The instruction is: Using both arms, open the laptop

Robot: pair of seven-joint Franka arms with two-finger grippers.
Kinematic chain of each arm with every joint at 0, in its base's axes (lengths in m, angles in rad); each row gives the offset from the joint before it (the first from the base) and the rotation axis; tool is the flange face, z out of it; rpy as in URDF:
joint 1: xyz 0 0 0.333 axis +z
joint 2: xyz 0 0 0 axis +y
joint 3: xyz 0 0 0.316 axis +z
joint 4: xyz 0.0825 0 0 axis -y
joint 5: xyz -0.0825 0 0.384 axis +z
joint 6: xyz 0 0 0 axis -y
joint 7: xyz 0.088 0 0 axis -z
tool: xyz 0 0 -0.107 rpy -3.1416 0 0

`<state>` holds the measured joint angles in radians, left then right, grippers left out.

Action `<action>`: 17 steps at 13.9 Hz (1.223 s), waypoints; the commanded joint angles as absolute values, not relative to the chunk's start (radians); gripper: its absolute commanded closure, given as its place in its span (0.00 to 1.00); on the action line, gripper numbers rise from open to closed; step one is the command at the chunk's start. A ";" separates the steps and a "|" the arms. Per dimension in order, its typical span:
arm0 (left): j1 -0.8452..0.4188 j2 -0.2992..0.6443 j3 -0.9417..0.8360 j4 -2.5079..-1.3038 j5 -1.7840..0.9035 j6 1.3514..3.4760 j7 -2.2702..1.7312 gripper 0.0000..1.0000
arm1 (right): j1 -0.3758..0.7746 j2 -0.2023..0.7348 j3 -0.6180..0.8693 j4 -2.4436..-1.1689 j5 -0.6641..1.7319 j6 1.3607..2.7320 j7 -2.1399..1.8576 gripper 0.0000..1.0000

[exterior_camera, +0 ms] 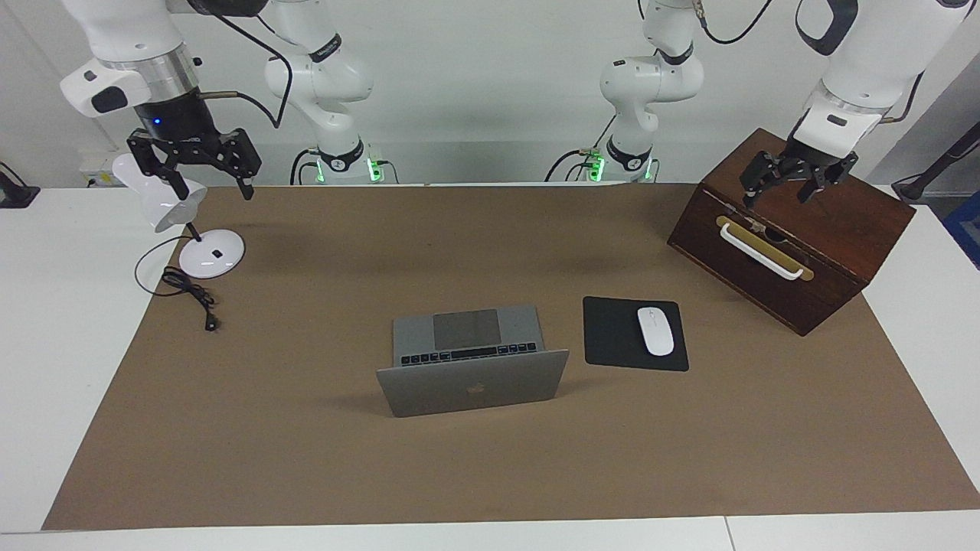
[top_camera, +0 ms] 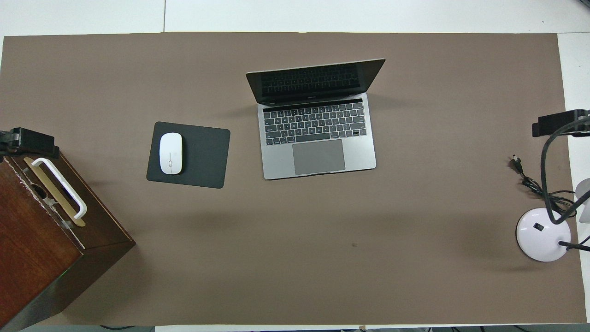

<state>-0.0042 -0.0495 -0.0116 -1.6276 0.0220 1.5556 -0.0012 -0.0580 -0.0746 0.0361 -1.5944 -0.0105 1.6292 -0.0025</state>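
Thin matte-silver laptop stands open; left tool, right tool both spread wide, empty

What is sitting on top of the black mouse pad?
A white mouse lies on the black mouse pad, at the end toward the left arm; the rest of the pad is bare. Whatever is under the mouse is covered.
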 commanded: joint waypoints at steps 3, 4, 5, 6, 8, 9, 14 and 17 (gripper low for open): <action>0.017 -0.040 -0.026 -1.606 0.003 1.529 0.020 0.00 | -0.051 -0.069 0.026 -1.605 0.000 1.647 0.015 0.00; 0.017 -0.041 -0.026 -1.609 -0.001 1.529 0.021 0.00 | -0.048 -0.069 0.025 -1.605 0.002 1.647 0.015 0.00; 0.018 -0.041 -0.026 -1.609 -0.002 1.529 0.026 0.00 | -0.043 -0.064 0.022 -1.605 0.002 1.647 0.015 0.00; 0.017 -0.041 -0.026 -1.609 -0.002 1.529 0.031 0.00 | -0.026 -0.063 0.008 -1.605 0.002 1.647 0.027 0.00; 0.018 -0.041 -0.026 -1.609 -0.002 1.531 0.031 0.00 | 0.046 -0.063 -0.075 -1.605 0.003 1.647 0.031 0.00; 0.017 -0.041 -0.026 -1.609 -0.002 1.529 0.031 0.00 | 0.052 -0.064 -0.083 -1.605 0.003 1.646 0.031 0.00; 0.018 -0.041 -0.026 -1.609 -0.002 1.528 0.031 0.00 | 0.052 -0.063 -0.086 -1.606 0.003 1.646 0.029 0.00; 0.018 -0.043 -0.026 -1.609 -0.002 1.528 0.031 0.00 | 0.052 -0.063 -0.087 -1.605 0.002 1.647 0.018 0.00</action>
